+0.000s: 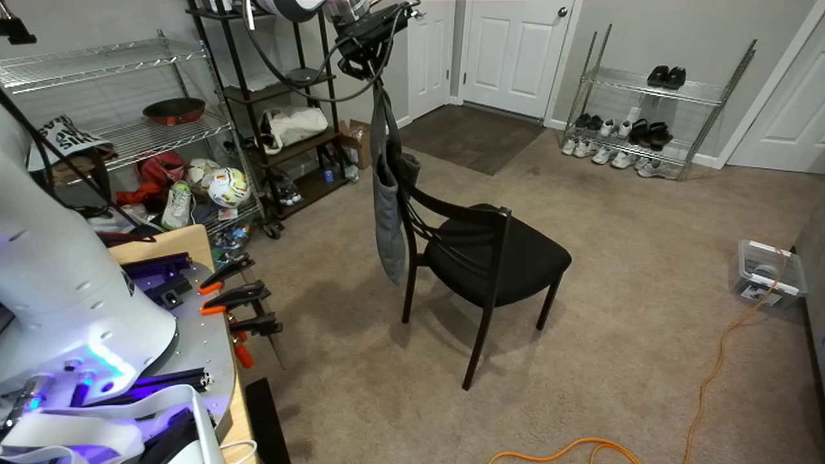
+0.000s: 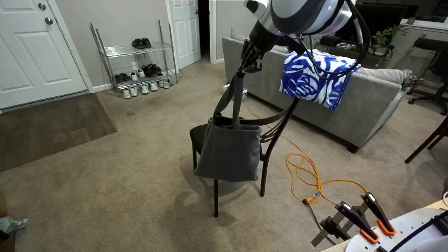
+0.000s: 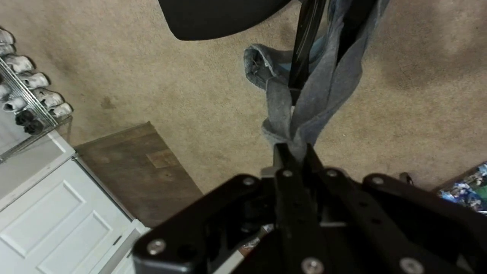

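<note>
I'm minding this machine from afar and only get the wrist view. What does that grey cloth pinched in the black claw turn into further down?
Observer: The gripper has it by a strap; in an exterior view it opens out into a broad grey bag.
Visitor: Oh, a bag! Is it sitting on the carpet?
Observer: No, it hangs clear: in both exterior views, a leg of the black chair beside it reaches lower than the bag does.
</note>
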Tool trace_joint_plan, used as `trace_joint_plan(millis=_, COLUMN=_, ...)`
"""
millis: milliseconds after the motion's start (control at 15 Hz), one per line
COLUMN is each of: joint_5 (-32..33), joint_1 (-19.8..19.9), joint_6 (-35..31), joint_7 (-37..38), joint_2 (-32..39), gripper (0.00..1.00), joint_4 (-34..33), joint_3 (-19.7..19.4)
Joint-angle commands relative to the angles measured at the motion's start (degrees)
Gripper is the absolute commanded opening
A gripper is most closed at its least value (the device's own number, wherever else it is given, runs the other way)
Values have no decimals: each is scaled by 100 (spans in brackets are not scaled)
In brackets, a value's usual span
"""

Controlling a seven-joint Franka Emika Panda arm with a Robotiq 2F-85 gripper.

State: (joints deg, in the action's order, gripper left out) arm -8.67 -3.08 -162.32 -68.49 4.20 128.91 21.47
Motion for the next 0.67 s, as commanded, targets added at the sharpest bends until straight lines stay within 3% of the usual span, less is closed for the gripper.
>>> trace_joint_plan(millis=0, joint_5=-352, joint_1=38, joint_6=739, joint_7=-567, joint_2=445, gripper=2, joint_4=-822, joint_3=123)
trace_joint_plan(millis=133, joint_5=-199, joint_1=-189, joint_6=1307, joint_7=-531, joint_2=699, gripper=2, joint_4=-1399, joint_3=-94)
trace_joint_plan(millis=600, joint_5=235, joint_1=-614, joint_6=2896, joint_7=-877, joint_2=1477, gripper=2, joint_4=-2843, joint_3=-48)
